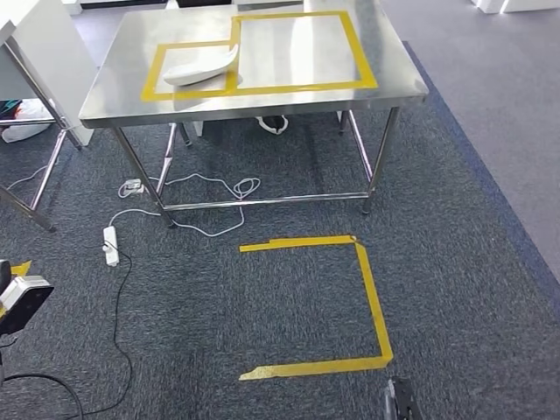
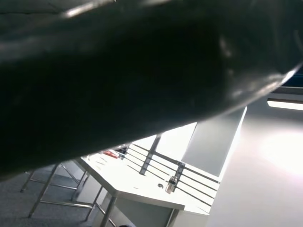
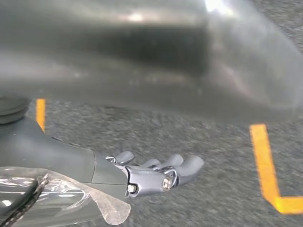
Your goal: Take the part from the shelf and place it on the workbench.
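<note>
The part [image 1: 201, 66] is lying on the workbench [image 1: 125, 83], inside its yellow tape [image 1: 300, 86]. In the right wrist view, the right hand [image 3: 157, 174] is hanging released, fingers extended, above grey carpet [image 1: 462, 262]. The left hand's state cannot be told.

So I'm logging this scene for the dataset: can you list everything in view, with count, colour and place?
workbench: one, steel, ahead.
part: one, white, on the workbench inside the smaller yellow tape outline.
larger tape outline: one, yellow, on the workbench beside it.
floor tape: one open outline, yellow, on the carpet.
power strip: one, white, on the carpet, with cables.
second table: one, white, far left.
right hand: grey, over the carpet, fingers apart, holding nothing.
</note>
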You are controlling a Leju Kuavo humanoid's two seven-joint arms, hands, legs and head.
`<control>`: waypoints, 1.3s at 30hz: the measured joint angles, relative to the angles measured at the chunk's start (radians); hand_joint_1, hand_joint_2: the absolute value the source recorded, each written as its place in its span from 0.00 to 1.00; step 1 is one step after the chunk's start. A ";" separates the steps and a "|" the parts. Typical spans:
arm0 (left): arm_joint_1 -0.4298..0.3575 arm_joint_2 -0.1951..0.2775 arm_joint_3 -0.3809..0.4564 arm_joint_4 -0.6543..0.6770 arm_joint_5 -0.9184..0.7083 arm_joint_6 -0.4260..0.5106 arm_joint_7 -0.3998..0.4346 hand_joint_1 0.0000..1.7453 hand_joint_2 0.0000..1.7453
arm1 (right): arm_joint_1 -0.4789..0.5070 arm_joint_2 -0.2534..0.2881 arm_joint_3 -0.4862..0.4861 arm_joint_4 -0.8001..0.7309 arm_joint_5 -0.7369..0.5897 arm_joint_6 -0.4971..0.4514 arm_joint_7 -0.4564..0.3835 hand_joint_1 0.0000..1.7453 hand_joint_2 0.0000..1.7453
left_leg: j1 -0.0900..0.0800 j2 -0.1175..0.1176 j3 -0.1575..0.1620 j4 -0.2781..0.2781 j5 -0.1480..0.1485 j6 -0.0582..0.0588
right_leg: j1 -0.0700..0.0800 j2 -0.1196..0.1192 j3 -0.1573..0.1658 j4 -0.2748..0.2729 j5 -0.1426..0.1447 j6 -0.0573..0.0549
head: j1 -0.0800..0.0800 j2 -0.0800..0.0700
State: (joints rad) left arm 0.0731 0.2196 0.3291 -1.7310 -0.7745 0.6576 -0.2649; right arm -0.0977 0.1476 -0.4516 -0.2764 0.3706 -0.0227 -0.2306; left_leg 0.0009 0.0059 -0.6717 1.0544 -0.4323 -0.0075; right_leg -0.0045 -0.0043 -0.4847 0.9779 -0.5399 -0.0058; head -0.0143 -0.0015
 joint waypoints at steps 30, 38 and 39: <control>0.020 -0.227 0.231 0.839 0.241 -0.514 -0.190 0.00 0.00 | 0.000 -0.010 0.028 -0.003 -0.028 -0.016 0.000 0.00 0.00 | -0.008 0.002 0.085 -0.023 -0.040 0.014 | -0.002 0.001 -0.022 -0.004 0.031 0.009 | -0.004 0.000; 0.001 -0.265 0.308 1.212 0.168 -0.511 -0.209 0.00 0.00 | 0.000 -0.011 0.051 -0.004 -0.032 -0.022 -0.001 0.00 0.00 | 0.012 0.000 0.085 0.086 -0.097 -0.005 | -0.004 -0.004 -0.051 0.005 0.050 0.006 | -0.009 0.000; -0.004 -0.270 0.317 1.238 0.171 -0.512 -0.207 0.00 0.00 | 0.000 -0.011 0.052 -0.004 -0.033 -0.025 -0.004 0.00 0.00 | 0.011 0.000 0.119 0.022 -0.078 -0.001 | -0.003 -0.005 -0.053 0.007 0.052 0.010 | -0.008 0.000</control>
State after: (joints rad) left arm 0.0688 -0.0502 0.6463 -0.4929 -0.6030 0.1451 -0.4720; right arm -0.0976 0.1369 -0.3991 -0.2800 0.3376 -0.0473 -0.2347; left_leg 0.0118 0.0057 -0.5531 1.0761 -0.5099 -0.0084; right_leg -0.0075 -0.0089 -0.5377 0.9847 -0.4884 0.0043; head -0.0227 -0.0015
